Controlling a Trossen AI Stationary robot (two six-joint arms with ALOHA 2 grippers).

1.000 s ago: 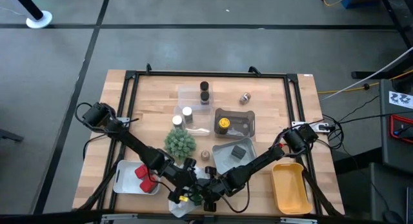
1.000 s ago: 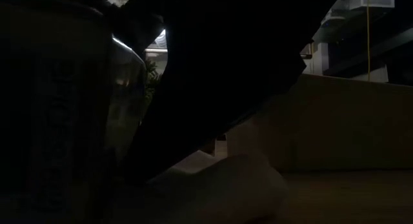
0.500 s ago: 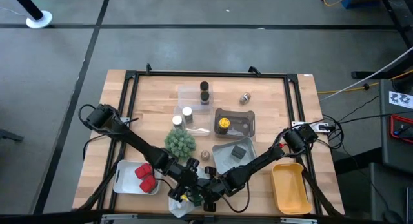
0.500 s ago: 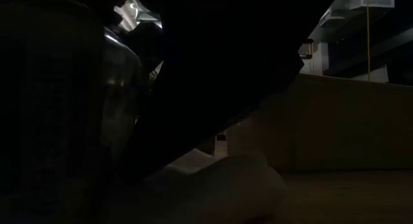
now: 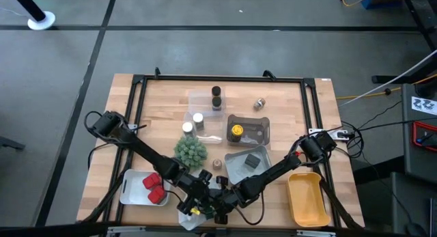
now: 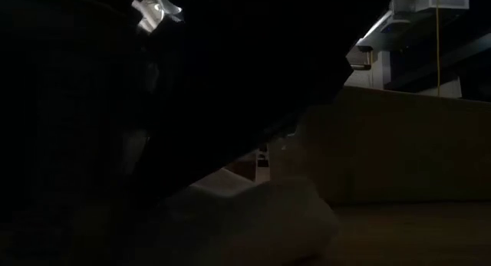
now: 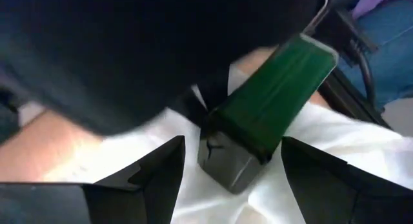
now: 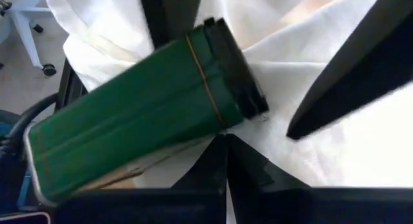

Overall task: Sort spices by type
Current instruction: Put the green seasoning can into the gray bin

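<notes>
Grey concrete floor surrounded the wooden bench (image 5: 164, 107), which carried a black frame around its edge. Two dark brown jars (image 5: 216, 98) stood in a clear tray near the far edge, two white-capped jars (image 5: 193, 122) sat just beside the green bushy plant (image 5: 190, 151), and one yellow-capped jar (image 5: 236, 130) rested in a dark tray (image 5: 263, 130). One dark grey block (image 5: 253, 160) lay in a grey tray (image 5: 235, 170), two red packets (image 5: 155, 188) in a white tray (image 5: 130, 189), and one tan round piece (image 5: 217, 164) on bare wood. A yellow tray (image 5: 306, 196) stood at the right.

Both arms met at the near edge over a white thin plastic bag (image 8: 361, 140). The left pincer (image 7: 231, 161) hung spread apart over the bag, its fingers (image 7: 158, 175) on either side of a green container with a dark cap (image 7: 271, 101) without pressing it. The right pincer (image 8: 226, 153) was closed, its tips just beside that same green container (image 8: 129, 130), gripping nothing visible.

From bench height nearly everything was black, blocked by something close to the lens; a pale mound (image 6: 261, 220), a brown surface and some lit background at the upper right showed.
</notes>
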